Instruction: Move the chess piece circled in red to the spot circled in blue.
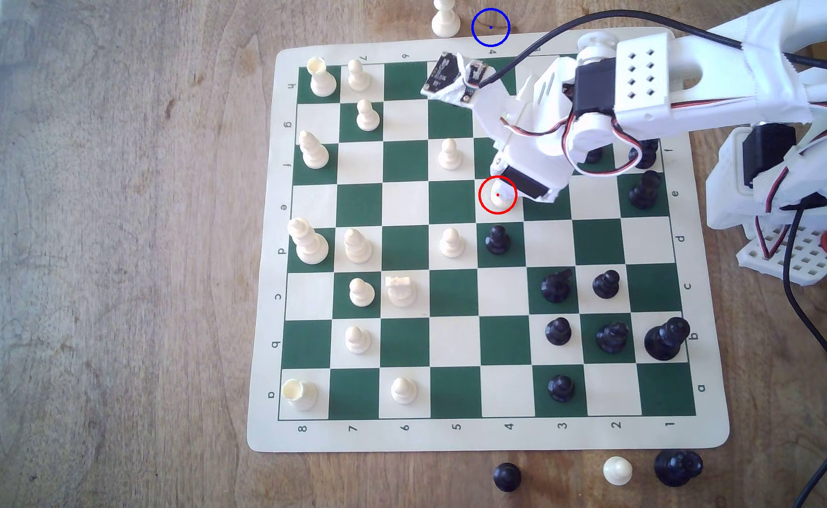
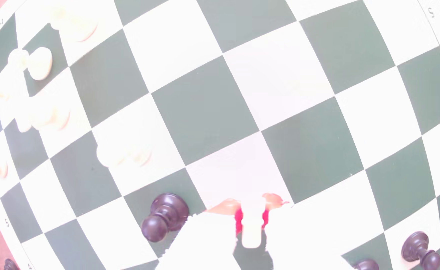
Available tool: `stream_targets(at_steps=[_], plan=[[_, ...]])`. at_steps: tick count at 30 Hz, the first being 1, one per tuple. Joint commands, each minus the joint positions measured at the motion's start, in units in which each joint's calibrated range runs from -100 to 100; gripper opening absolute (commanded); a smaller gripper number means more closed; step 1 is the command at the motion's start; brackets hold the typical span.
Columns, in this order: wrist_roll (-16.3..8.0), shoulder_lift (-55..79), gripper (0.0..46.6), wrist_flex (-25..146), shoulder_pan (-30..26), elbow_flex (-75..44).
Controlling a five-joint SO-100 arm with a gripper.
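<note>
Beside the black plastic pawn (image 1: 497, 239), on the light square touching its own toward the board's h edge, we find the small cream-white plastic piece ringed in red (image 1: 495, 195). Our white printed gripper (image 2: 251, 223) sits low around it, fingers (image 2: 213, 233) on either flank closed on it, so we judge it clamped. We expect it light, rigid and slick; we would pinch low on the stem. Off the board's h edge, beyond the mat, waits the blue-ringed patch of bare wood (image 1: 490, 27).

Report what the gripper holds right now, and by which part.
The gripper brackets the red-circled cream piece on its square, one finger either side of its upper part. The overexposed wrist view shows it held between the jaws, which have closed on it.
</note>
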Motion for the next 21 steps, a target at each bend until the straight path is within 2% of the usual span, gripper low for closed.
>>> stream_targets(at_steps=[1, 12, 18, 21], plan=[[-0.5, -7.3, 1.8, 8.5, 0.3, -10.9], [0.0, -9.4, 1.5, 17.2, 10.9, -22.1], [2.4, -4.0, 1.7, 16.5, 19.0, -24.0], [3.3, -2.6, 1.7, 14.9, 21.4, -24.1]])
